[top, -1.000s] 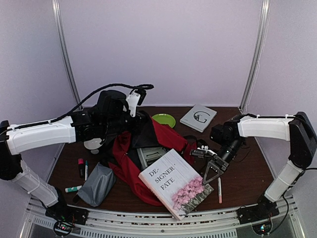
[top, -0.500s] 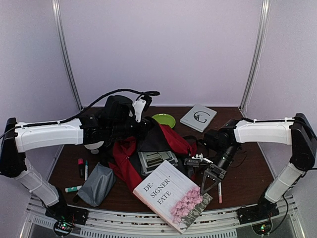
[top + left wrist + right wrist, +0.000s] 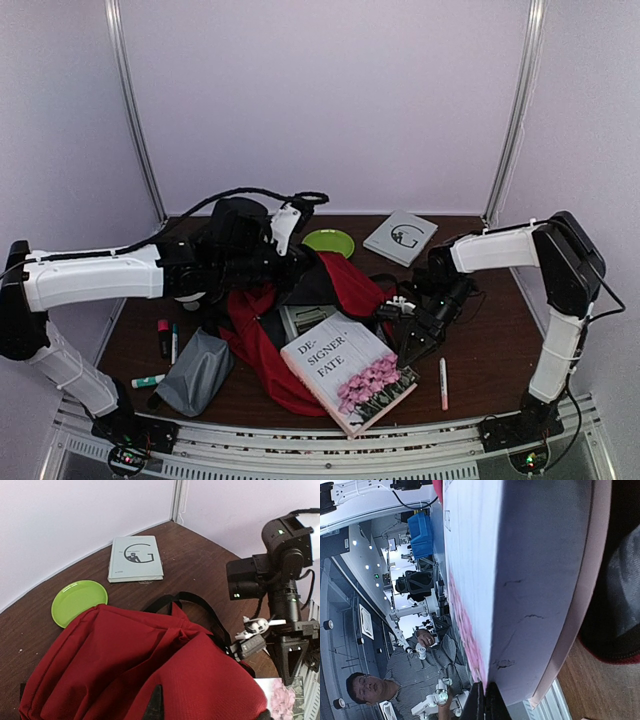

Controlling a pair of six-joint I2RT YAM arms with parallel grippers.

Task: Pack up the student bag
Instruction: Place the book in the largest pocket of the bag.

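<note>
Large red fabric student bag (image 3: 345, 280) with black straps lies slumped mid-table on the brown wooden table (image 3: 490, 350). Its upper fabric is drawn up toward the left gripper (image 3: 285, 268).

Left gripper: fingers pressed together and sunk into a fold of the red cloth, pinching it. In the wrist view the bag fills the ground directly beneath it.

Right gripper (image 3: 408, 340): fingers closed on the edge of a book, holding it. It sits low at the right edge of the white softcover book with pink flowers on the cover (image 3: 345, 370). The tip is right against the page block. The red bag is just beside this gripper, on its left.

The book lies tilted, far corner over the bag's open mouth, near corner toward the near edge.

Bag contents: a grey ridged object (image 3: 300, 318) shows in the opening; what it is cannot be told.

Small grey fabric pouch (image 3: 195, 370) lies toward the near left corner; its contents are not visible.

Round lime-green plate (image 3: 330, 241) sits by the far edge, bare. Thin pale grey book (image 3: 400, 237) lies toward the far right corner.
</note>
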